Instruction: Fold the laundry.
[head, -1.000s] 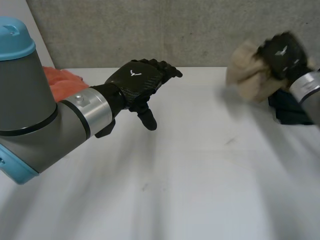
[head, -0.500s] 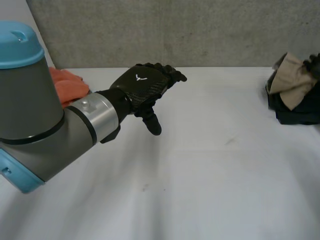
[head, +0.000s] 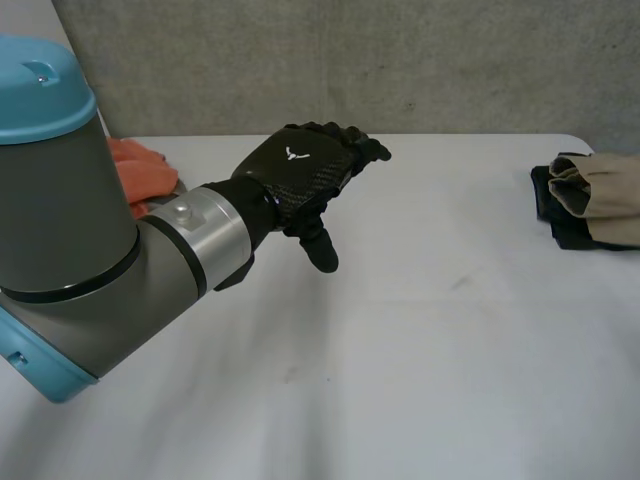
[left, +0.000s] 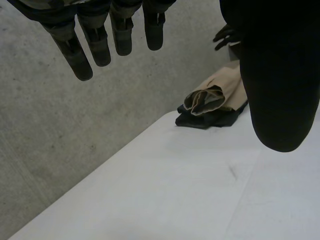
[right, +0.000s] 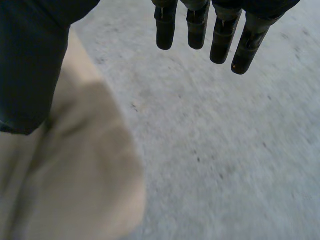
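Note:
A folded beige cloth lies on top of a dark folded cloth at the table's far right edge. In the left wrist view the beige cloth rests on the dark cloth, with my right hand just beyond them. In its own wrist view my right hand is open with straight fingers, and the beige cloth lies beside its thumb, not gripped. My left hand hovers open over the table's middle left, holding nothing, its fingers relaxed.
An orange cloth lies bunched at the back left, partly behind my left arm. The white table stretches between the two piles. A grey wall stands right behind the table's far edge.
My right hand carried the beige cloth to the right, set it on the dark cloth and opened. My left hand drifted slightly to the right.

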